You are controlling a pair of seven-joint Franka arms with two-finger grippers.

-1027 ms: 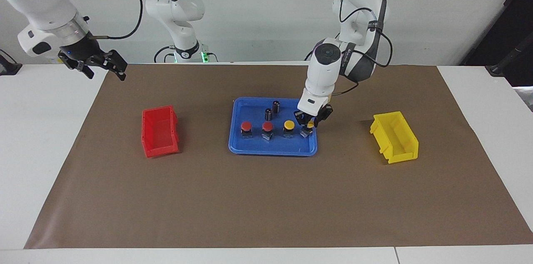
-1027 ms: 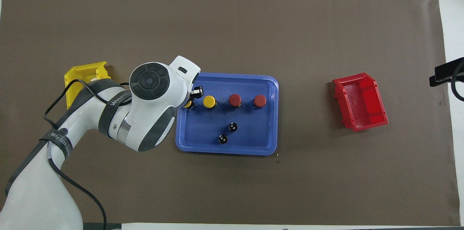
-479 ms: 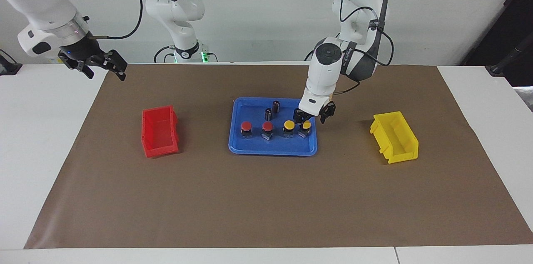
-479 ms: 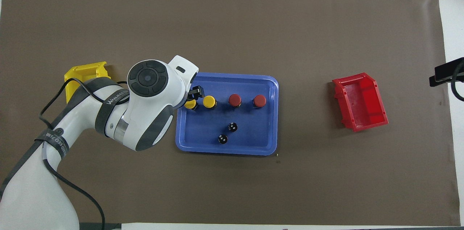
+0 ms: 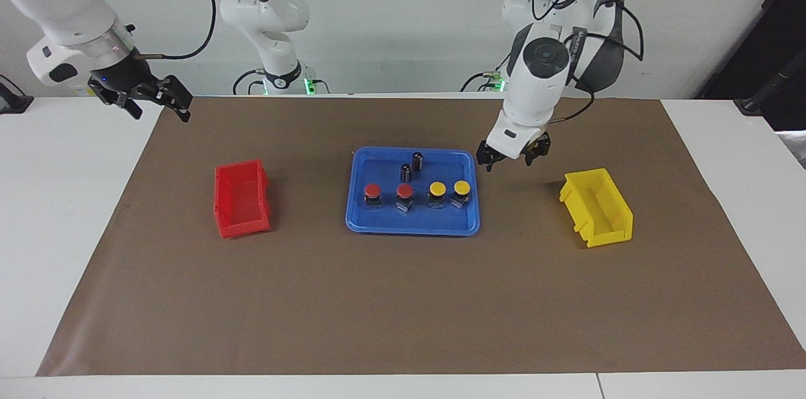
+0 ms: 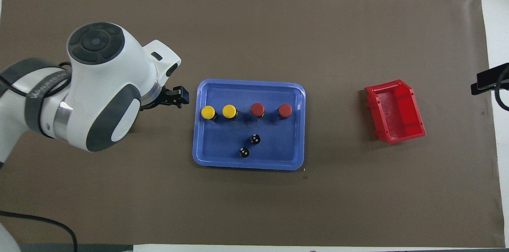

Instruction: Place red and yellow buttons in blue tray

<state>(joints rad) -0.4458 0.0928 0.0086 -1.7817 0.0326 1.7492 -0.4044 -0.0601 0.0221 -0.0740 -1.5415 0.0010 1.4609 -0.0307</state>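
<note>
Now that the left gripper (image 5: 510, 157) has let go, lifted off the blue tray (image 5: 412, 226) and hangs beside it spread and empty, you've got all four red and yellow buttons (image 5: 416, 193) standing in it (right gripper (image 5: 148, 100) waits, spread, empty), so placing looks finished.

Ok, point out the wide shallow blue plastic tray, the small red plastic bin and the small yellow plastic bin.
Wide shallow blue plastic tray (image 5: 412, 227), facing view, rim farthest from the robots.
Small red plastic bin (image 5: 242, 197), facing view, inside floor.
Small yellow plastic bin (image 5: 601, 209), facing view, inside floor.

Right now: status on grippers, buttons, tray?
Left gripper open, empty, over the mat between blue tray and yellow bin. Right gripper waits, open. All four buttons upright in tray. Nothing obstructing.
</note>
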